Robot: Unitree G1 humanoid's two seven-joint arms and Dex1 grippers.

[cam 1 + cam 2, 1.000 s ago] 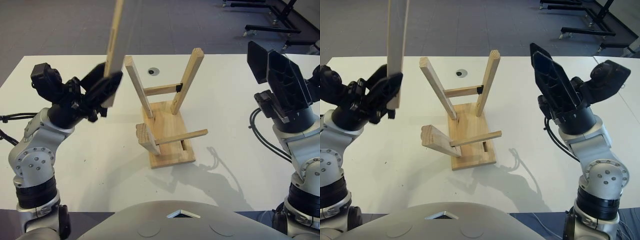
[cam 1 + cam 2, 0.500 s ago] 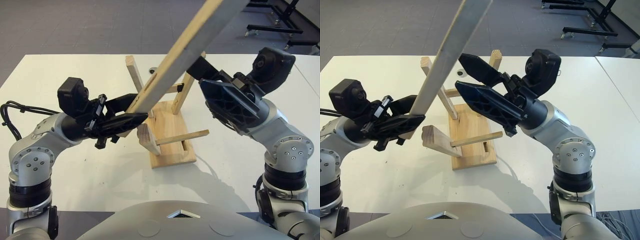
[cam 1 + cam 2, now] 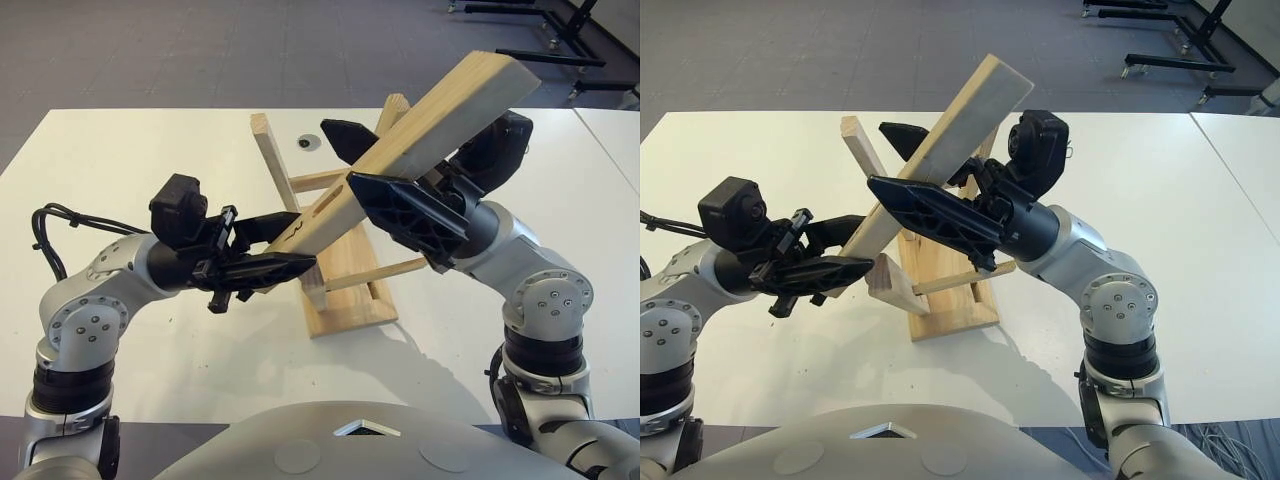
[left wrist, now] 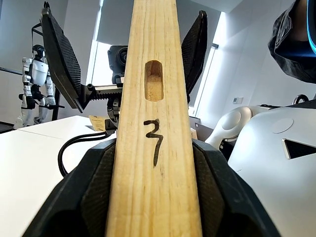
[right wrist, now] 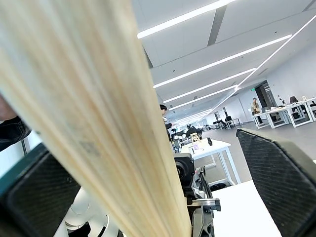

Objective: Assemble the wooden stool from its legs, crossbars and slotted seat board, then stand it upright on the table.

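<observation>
Head views, left and right eye. The loose leg [image 3: 420,125], a long pale bar, slants above the white table [image 3: 120,150], with its low end toward the robot's left and its high end up and to the right. The left gripper [image 3: 305,237] is clamped on the low end, one finger along each side. The right gripper [image 3: 340,155] stands wide, and its two fingers straddle the middle of the bar, one behind and above it, one in front and below. Under the bar the seat board [image 3: 350,305] lies flat near the table's middle. Two upright legs [image 3: 272,160] rise from its far end, splayed apart and joined by a crossbar [image 3: 320,180]. A third leg [image 3: 892,287] leans at the board's left edge, and a second crossbar [image 3: 385,270] runs from it to the right across the board.

Left wrist view. The loose leg runs straight away from the camera, gripped between the left fingers [image 4: 98,187], which touch both its sides. Its upper face carries an oblong slot [image 4: 154,80] and, nearer the camera, a dark hand-drawn mark [image 4: 154,140]. Farther along, the right gripper's pads [image 4: 61,64] flank the bar, one just beside it, the other apart from it.

Right wrist view. The loose leg crosses close to the lens on a diagonal. The right fingers [image 5: 284,177] sit on either side of it, and a gap separates the bar from the finger marked.
</observation>
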